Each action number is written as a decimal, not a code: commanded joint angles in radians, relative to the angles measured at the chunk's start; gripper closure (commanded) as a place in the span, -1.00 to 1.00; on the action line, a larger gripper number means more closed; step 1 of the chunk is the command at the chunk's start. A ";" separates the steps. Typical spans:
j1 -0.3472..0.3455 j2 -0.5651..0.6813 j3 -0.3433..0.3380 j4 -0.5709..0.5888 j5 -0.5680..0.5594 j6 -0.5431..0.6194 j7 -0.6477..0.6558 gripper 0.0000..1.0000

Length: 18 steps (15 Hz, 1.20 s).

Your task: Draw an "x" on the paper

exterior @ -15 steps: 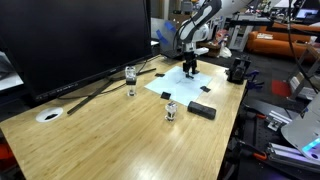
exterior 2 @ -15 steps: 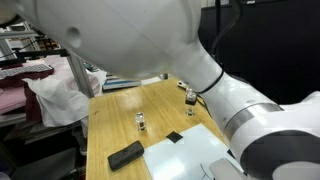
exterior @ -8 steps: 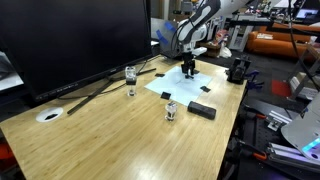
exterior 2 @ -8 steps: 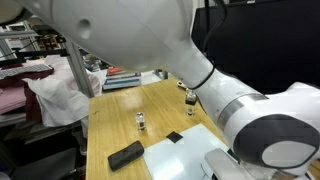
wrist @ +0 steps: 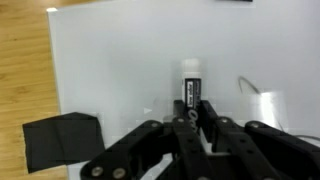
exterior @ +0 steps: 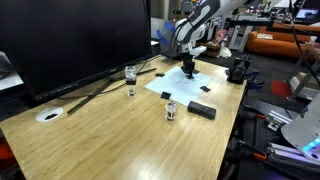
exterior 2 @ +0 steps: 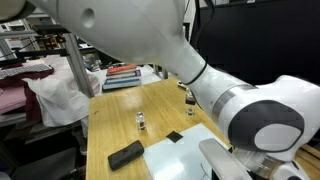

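The paper (exterior: 190, 83) is a pale bluish-white sheet with black tape pieces at its corners, lying at the far end of the wooden table. In the wrist view the paper (wrist: 120, 70) fills most of the picture. My gripper (exterior: 188, 68) stands right over the sheet. Seen from the wrist, the gripper (wrist: 191, 112) is shut on a white marker (wrist: 190, 85) with a black labelled band, which points away along the sheet. A thin dark stroke (wrist: 250, 89) shows on the paper to the marker's right. In an exterior view the paper (exterior 2: 180, 158) is partly covered by my arm.
Two small glasses (exterior: 131, 77) (exterior: 171, 110) stand on the table (exterior: 110, 140). A black block (exterior: 203, 110) lies near the sheet's edge, and a white disc (exterior: 48, 115) sits at the near left. A big dark monitor (exterior: 70, 40) borders one side. Black tape (wrist: 60, 142) holds a corner.
The jaws have closed onto the marker while the gripper stays over the paper. In an exterior view the arm's bulk has shifted a little in the picture.
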 commanded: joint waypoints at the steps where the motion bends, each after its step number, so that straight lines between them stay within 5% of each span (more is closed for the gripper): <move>1: 0.013 -0.003 -0.007 -0.017 -0.007 -0.020 0.022 0.91; 11: 0.112 -0.080 -0.066 -0.056 -0.178 -0.124 0.193 0.90; 18: 0.159 -0.111 -0.021 -0.061 -0.256 -0.170 0.107 0.90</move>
